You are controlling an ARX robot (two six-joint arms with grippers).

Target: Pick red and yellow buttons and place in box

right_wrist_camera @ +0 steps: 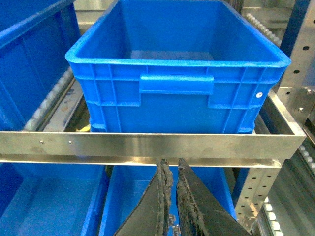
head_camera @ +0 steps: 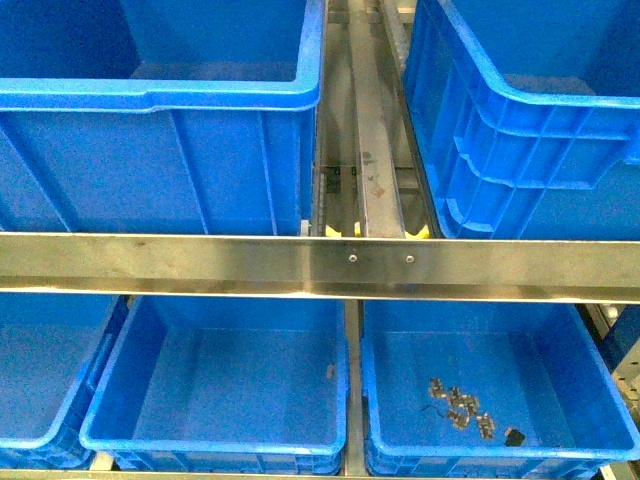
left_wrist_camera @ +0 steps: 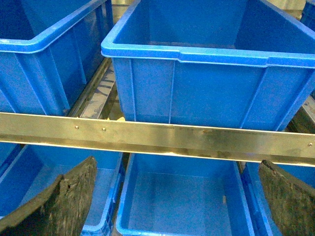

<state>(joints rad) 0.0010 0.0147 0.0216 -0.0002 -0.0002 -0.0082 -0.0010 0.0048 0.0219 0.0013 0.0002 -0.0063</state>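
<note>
Below the steel rail, three lower bins; left end effector wide, right end effector nearly closed.

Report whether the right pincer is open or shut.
Shut: in the right wrist view the right pincer has its fingers nearly touching, nothing visible between.

No text, label, brand, number or sign can be read on the blue plastic bins or the steel shelf rail.

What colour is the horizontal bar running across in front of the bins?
Silver, bare metal: the bar shows best in the front view.
</note>
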